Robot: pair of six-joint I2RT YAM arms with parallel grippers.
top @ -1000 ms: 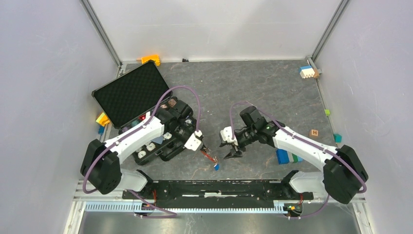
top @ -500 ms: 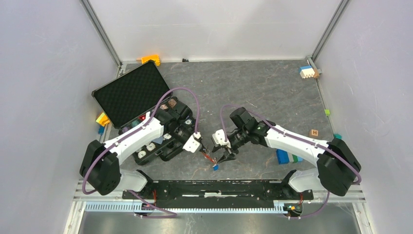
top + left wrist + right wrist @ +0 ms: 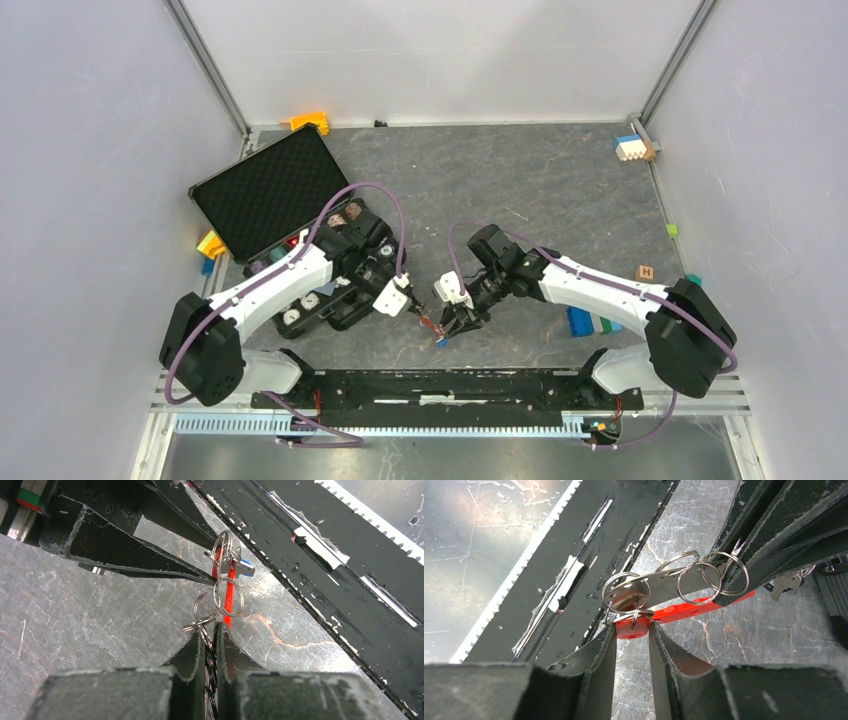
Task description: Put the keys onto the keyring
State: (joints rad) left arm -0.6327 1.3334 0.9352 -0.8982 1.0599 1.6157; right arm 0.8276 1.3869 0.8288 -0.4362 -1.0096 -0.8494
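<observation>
The table (image 3: pixel 560 190) is dark grey, marbled with pale veins, and the case (image 3: pixel 265 190) is black with a dimpled black foam lining. The keyring (image 3: pixel 664 586) is silvery metal with a bright red clip; 1 key (image 3: pixel 631 627) has a red head, the other key (image 3: pixel 245 569) a blue head. Both arms (image 3: pixel 290 275) are white with black joints and purple cables, and the blocks (image 3: pixel 579 320) are blue, green, orange and yellow.

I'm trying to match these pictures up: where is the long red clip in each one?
Top view: red clip low centre, just above the black rail.
Left wrist: clip centre, upright.
Right wrist: clip centre, slanting right.
Shared landmark: the black rail.
</observation>
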